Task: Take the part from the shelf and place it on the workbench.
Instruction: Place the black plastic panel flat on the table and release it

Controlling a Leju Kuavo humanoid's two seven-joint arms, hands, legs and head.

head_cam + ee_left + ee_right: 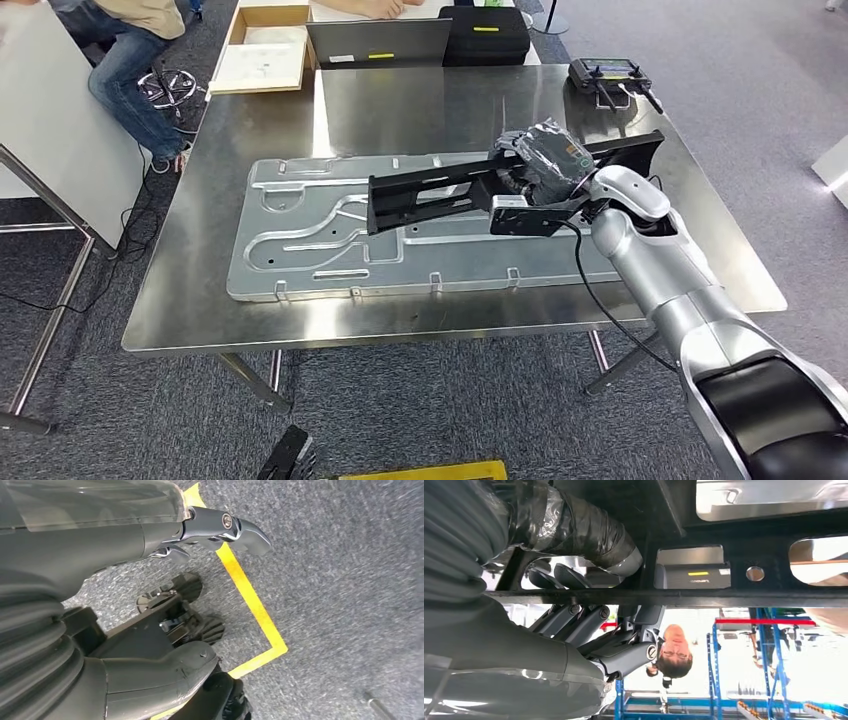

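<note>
- The right hand grips a long black perforated metal part, held lengthwise above a pressed silver sheet-metal panel on the stainless steel workbench.
- An open cardboard box beyond the far edge holds a pale sheet.
- In the left wrist view, the left hand hangs over grey carpet, fingers apart, holding nothing, near yellow floor tape.
- The right wrist view shows a person beyond the part.

Steel workbench carrying a big pressed metal panel flat across it; a black controller sitting at its far corner.
</note>
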